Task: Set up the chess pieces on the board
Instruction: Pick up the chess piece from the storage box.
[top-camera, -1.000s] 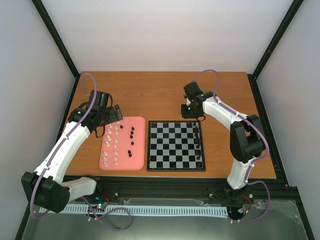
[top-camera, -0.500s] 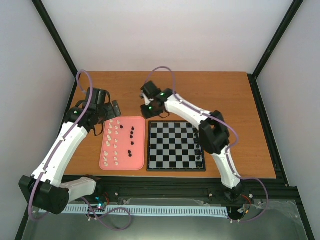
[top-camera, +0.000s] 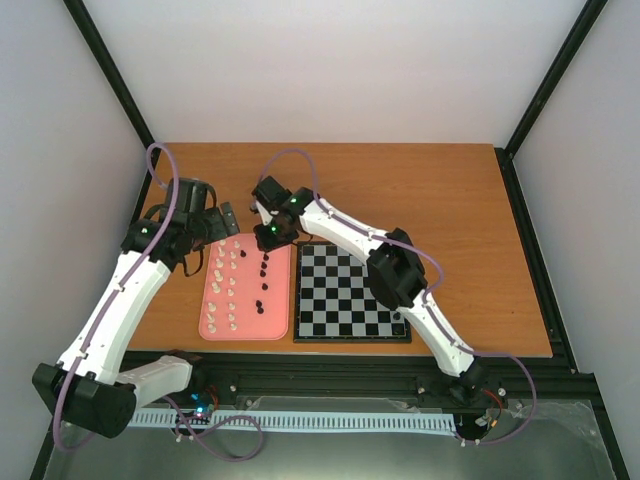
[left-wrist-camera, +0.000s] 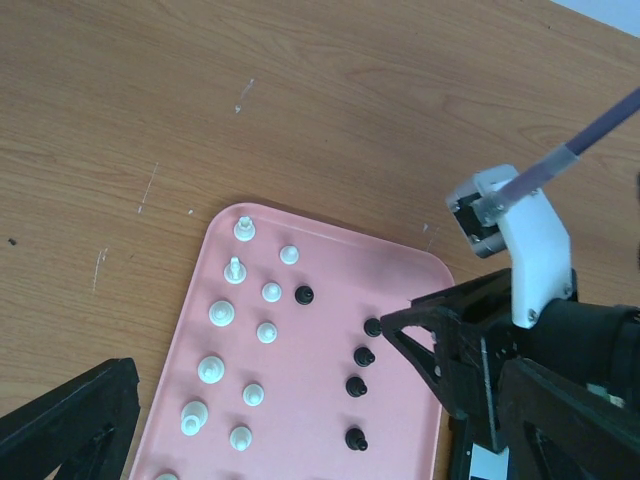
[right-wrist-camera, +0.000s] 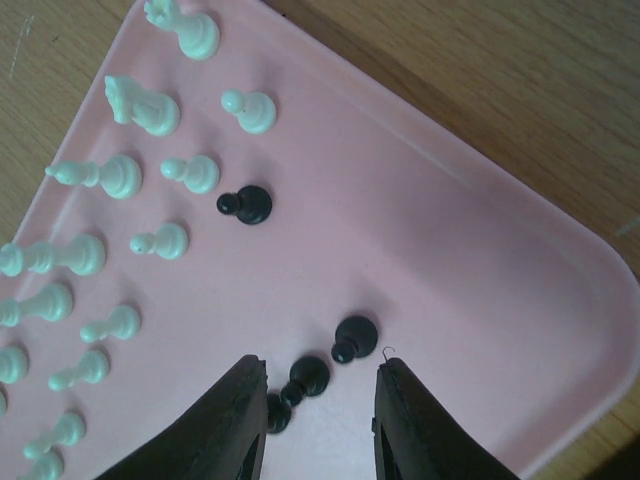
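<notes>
Since a second ago the right arm has swung from beyond the board's far right corner across to the pink tray (top-camera: 245, 335). The left arm has barely shifted.

Right gripper (right-wrist-camera: 320, 365): fingers spread, low over the tray's right half. One of the black pieces (right-wrist-camera: 308, 375) sits between the fingers. Another lies just ahead of the tips and a third further back between the fingers. We cannot tell whether either finger touches a piece.

Left gripper (top-camera: 222, 222): fingers spread wide, holding nothing, above the tray's far left corner.

White pieces (left-wrist-camera: 215, 313): standing in loose columns on the tray's left half. One black piece stands among them nearer the tray's far edge.

Board (top-camera: 340, 300): flat on the table (top-camera: 450, 190), just right of the tray, edges close but apart. Most of its squares are bare.

Obstructions: in the top view the right arm lies diagonally over the board's far and right parts and hides those squares. A single dark piece shows on the board's edge farthest from the tray, near corner. In the left wrist view the right gripper covers part of the tray's right rim.
</notes>
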